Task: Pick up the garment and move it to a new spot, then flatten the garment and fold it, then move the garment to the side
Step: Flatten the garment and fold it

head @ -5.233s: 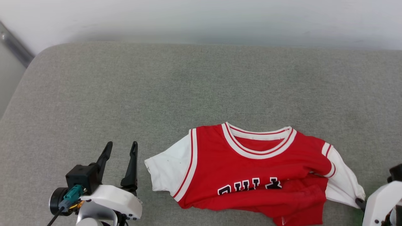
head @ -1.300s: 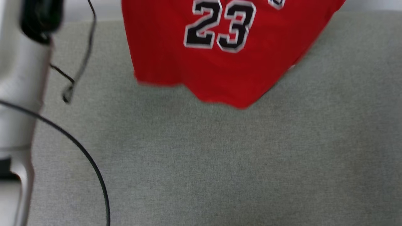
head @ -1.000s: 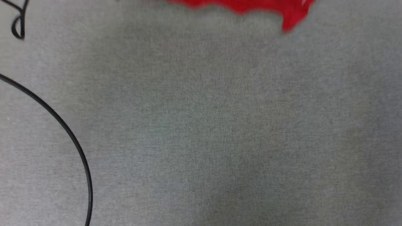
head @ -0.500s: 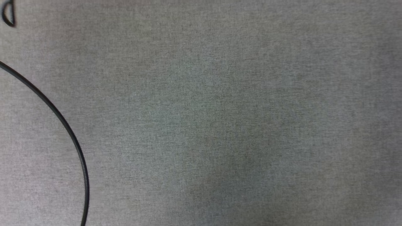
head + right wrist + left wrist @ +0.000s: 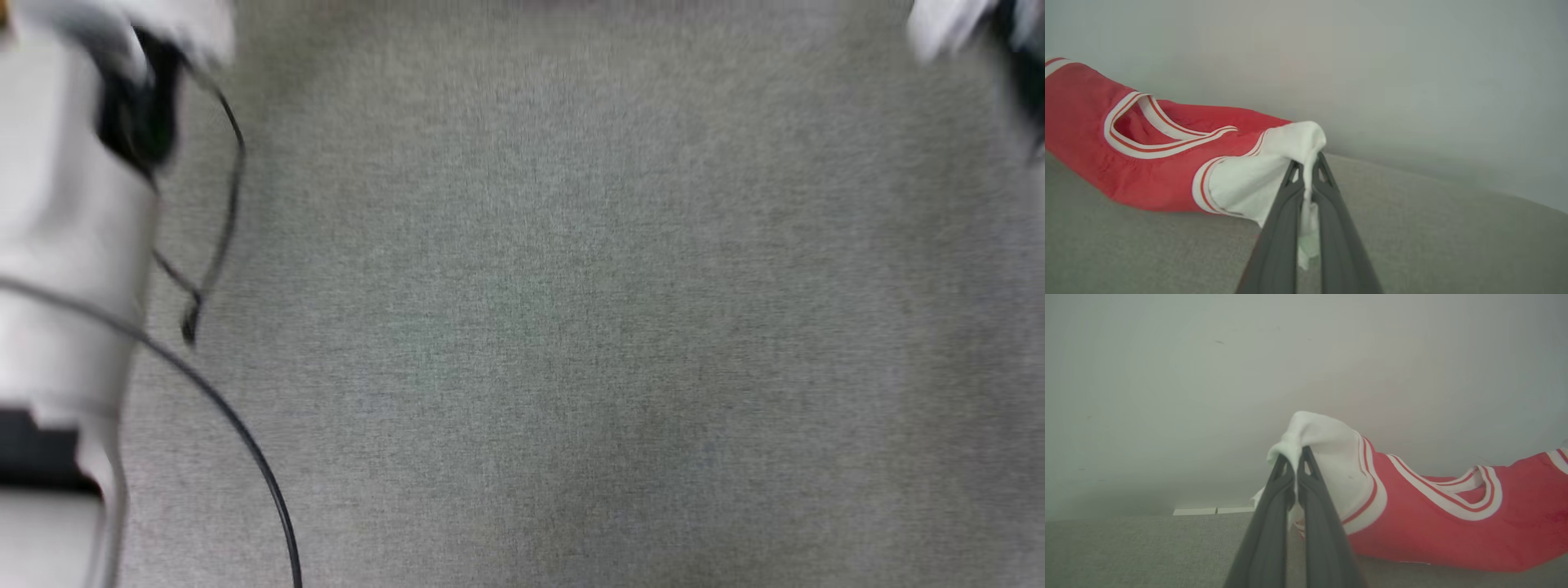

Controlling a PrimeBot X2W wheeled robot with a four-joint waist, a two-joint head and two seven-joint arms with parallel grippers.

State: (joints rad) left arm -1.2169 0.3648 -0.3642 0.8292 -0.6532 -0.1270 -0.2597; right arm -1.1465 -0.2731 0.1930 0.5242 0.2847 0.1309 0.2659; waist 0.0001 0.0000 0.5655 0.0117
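Fabric surface (image 5: 571, 327), grey, woven, blurred in the head view; black cable (image 5: 245, 441) looping beside a pale forearm (image 5: 65, 245). Plain pale wall (image 5: 1208, 375) behind. Left gripper (image 5: 1295, 457) pinched tight on one white sleeve of the garment (image 5: 1412, 522), right gripper (image 5: 1308, 163) clamped on the other. Red body slung between them, sagging low over the surface; contact unclear.

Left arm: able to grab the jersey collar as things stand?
Probably not yet. The left gripper is shut on the white sleeve of the garment; it would have to let go first. The collar itself lies unobstructed beside it.
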